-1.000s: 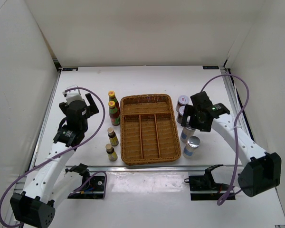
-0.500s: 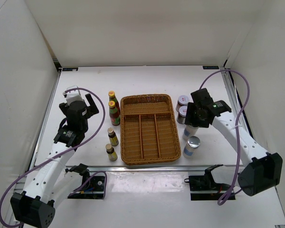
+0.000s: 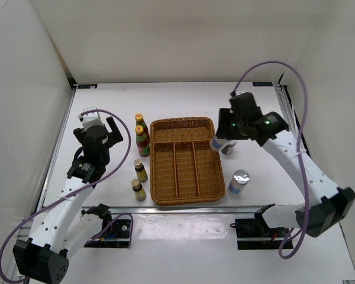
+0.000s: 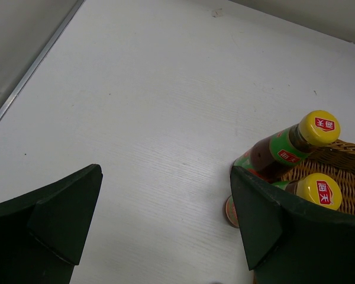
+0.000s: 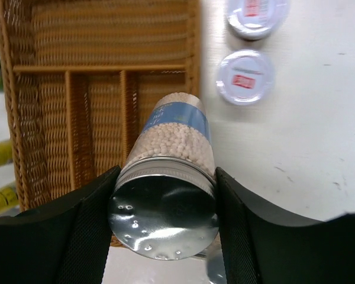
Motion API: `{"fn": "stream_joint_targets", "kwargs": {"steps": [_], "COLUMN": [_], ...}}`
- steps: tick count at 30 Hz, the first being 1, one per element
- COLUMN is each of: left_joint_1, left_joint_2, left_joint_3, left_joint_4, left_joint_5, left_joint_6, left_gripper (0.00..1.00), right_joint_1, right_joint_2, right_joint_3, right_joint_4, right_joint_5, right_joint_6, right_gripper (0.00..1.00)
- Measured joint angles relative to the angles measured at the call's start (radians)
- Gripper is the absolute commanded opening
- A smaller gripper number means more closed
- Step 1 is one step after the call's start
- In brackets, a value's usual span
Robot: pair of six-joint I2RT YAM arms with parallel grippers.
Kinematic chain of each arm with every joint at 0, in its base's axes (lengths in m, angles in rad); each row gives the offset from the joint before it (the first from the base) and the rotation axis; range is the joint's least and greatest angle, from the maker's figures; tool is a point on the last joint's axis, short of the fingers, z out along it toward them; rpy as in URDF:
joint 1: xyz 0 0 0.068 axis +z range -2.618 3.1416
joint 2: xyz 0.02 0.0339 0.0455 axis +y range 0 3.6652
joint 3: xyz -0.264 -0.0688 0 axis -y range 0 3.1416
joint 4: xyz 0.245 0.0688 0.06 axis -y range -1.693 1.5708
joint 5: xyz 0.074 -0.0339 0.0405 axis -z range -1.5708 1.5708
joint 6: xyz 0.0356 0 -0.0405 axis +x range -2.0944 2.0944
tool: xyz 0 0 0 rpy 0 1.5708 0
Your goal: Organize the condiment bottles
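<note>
1. Right tool (image 5: 164, 207): both fingers (image 5: 86, 231) were closed against the sides of one silver-topped shaker (image 5: 171, 154), just below its cap. In the wrist view the shaker was tilted, with the silver top towards the camera and the pale granules visible through the glass.
2. Held shaker, top view (image 3: 218, 144): it sat over the right-hand rim of the wicker tray (image 3: 183, 120), towards the far end. In the wrist view its base lay over the right long compartment. Whether it touched the wicker could not be told.
3. Two white-lidded jars (image 5: 245, 77) (image 5: 257, 15) stood on the tabletop (image 3: 106, 100) just beside the tray's right rim, one behind the other.
4. The second shaker (image 3: 239, 182) stood upright on the tabletop to the right of the tray's near corner, apart from the jars.
5. Left tool (image 4: 160, 236): it was spread wide with nothing between the fingers, hovering over bare tabletop left of the tray.
6. Two red yellow-capped sauce bottles (image 3: 139, 121) (image 3: 142, 138) stood close together at the tray's far-left corner.
7. Two tiny dark brown bottles (image 3: 141, 170) (image 3: 138, 189) stood nearer the arms, beside the tray's left rim.
8. All four tray compartments that were in view held no bottle.
</note>
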Motion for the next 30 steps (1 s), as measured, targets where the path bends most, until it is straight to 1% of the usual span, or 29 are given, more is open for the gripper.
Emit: {"fn": "stream_joint_targets", "kwargs": {"steps": [6, 9, 12, 13, 14, 15, 16, 17, 18, 19, 20, 21, 22, 23, 27, 30], "left_joint_1": [0.000, 0.000, 0.000, 0.000, 0.000, 0.000, 0.000, 0.000, 0.000, 0.000, 0.000, 0.000, 0.000, 0.000, 0.000, 0.000], "left_joint_2": [0.000, 0.000, 0.002, 0.003, 0.003, 0.003, 0.003, 0.003, 0.003, 0.003, 0.003, 0.003, 0.003, 0.003, 0.003, 0.003], "left_joint_3": [0.000, 0.000, 0.000, 0.000, 0.000, 0.000, 0.000, 0.000, 0.000, 0.000, 0.000, 0.000, 0.000, 0.000, 0.000, 0.000], "left_joint_4": [0.000, 0.000, 0.000, 0.000, 0.000, 0.000, 0.000, 0.002, 0.003, 0.005, 0.006, 0.008, 0.008, 0.008, 0.008, 0.008], "left_joint_5": [-0.004, -0.007, -0.011, -0.011, -0.011, -0.011, -0.012, -0.012, -0.013, -0.013, -0.013, -0.013, -0.013, -0.013, -0.013, -0.013], "left_joint_6": [0.000, 0.000, 0.000, 0.000, 0.000, 0.000, 0.000, 0.002, 0.004, 0.004, 0.005, 0.006, 0.007, 0.008, 0.008, 0.008], "left_gripper": [1.00, 1.00, 1.00, 1.00, 1.00, 1.00, 1.00, 1.00, 1.00, 1.00, 1.00, 1.00, 1.00, 1.00, 1.00, 1.00], "right_joint_1": [0.116, 0.133, 0.133, 0.133, 0.132, 0.132, 0.131, 0.131, 0.132, 0.133, 0.135, 0.137, 0.139, 0.144, 0.153, 0.158], "right_joint_2": [0.174, 0.249, 0.288, 0.296, 0.302, 0.308, 0.314, 0.322, 0.329, 0.336, 0.340, 0.340, 0.339, 0.338, 0.327, 0.270], "right_joint_3": [0.004, 0.002, -0.011, -0.015, -0.024, -0.027, -0.027, -0.027, -0.027, -0.027, -0.027, -0.027, -0.025, -0.021, 0.018, 0.040], "right_joint_4": [0.045, 0.067, 0.088, 0.093, 0.102, 0.104, 0.106, 0.109, 0.114, 0.116, 0.116, 0.116, 0.116, 0.111, 0.068, 0.023], "right_joint_5": [-0.021, -0.021, -0.011, -0.009, -0.008, -0.007, -0.006, -0.006, -0.006, -0.006, -0.001, 0.000, 0.008, 0.019, 0.064, 0.116], "right_joint_6": [0.000, 0.000, 0.002, 0.003, 0.005, 0.005, 0.006, 0.007, 0.008, 0.008, 0.011, 0.014, 0.015, 0.015, 0.009, 0.008], "right_gripper": [0.12, 0.12, 0.12, 0.16, 0.23, 0.38, 0.41, 0.45, 0.53, 0.75, 0.83, 0.89, 0.98, 1.00, 1.00, 1.00]}}
